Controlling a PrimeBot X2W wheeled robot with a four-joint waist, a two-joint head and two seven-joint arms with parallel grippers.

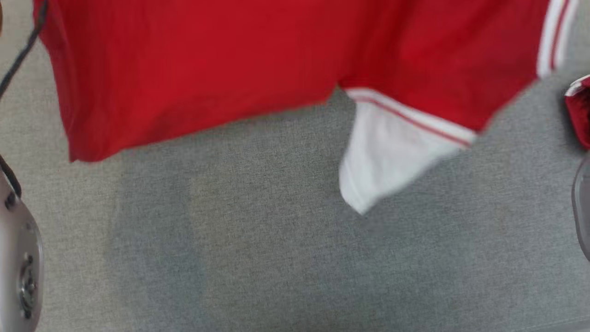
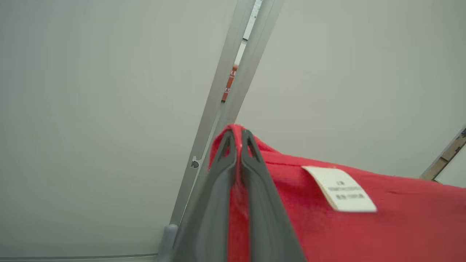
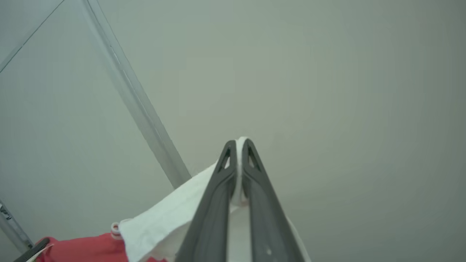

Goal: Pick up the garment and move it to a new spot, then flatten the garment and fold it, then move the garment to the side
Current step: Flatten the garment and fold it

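Item, one red garment (image 1: 207,69) with white trim: I see it held up over the far part of the grey desk (image 1: 253,253), its white panel (image 1: 387,157) drooping lowest, right of centre. My left gripper (image 2: 238,135) is clamped on a red edge near the white label (image 2: 338,189). My right gripper (image 3: 238,142) is clamped on a white edge of the same piece.

The garment (image 1: 207,69) is blurred, its top cut off; print on its label (image 2: 340,189) is unreadable.
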